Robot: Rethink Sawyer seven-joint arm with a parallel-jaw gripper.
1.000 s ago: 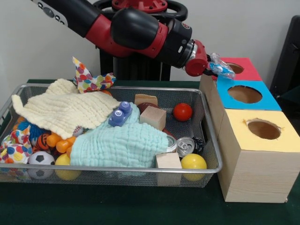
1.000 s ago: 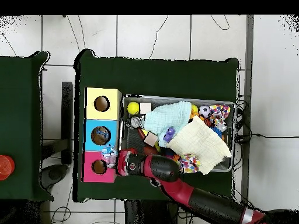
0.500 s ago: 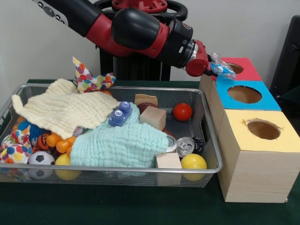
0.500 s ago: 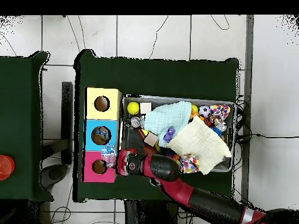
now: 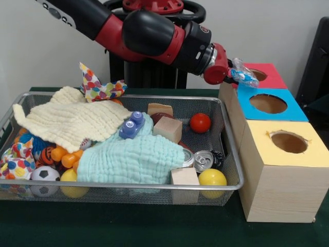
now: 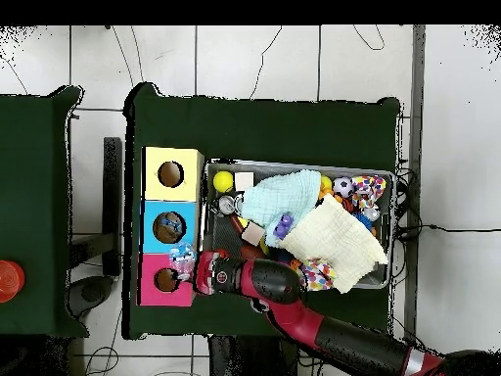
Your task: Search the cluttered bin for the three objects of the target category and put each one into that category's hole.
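One shiny can (image 5: 203, 160) lies on its side in the wire bin (image 5: 232, 149), near the front corner beside the boxes. Its silver top with the pull tab faces out. It sits between a wooden cube (image 5: 185, 177), a yellow ball (image 5: 213, 177) and the green cloth (image 5: 131, 158). A second silver can end (image 5: 188, 157) peeks out from under that cloth, just beside the first can.

The bin is full of toys. A yellow cloth (image 5: 67, 121) covers the far side, and a spotty cloth (image 5: 97, 87) hangs over the back rim. A little blue toy building block rests on top of the cloths. Another wooden cube (image 5: 167, 128) and a red ball (image 5: 200, 122) lie near the middle. A soccer ball (image 5: 45, 174) sits in the front corner away from the boxes.

Three boxes stand in a row right beside the bin on the green tabletop (image 5: 128, 226): a yellow box (image 5: 288, 170), a blue box (image 5: 268, 105) and a red box (image 5: 264, 75). Each has a round hole on top.

The red and black arm (image 5: 149, 36) reaches across the back of the bin. Its tool (image 5: 242, 75) is up at the edge of the red box, close to the hole. Something clear and blue shows at its tip, but I cannot tell if the tool is apart or together.
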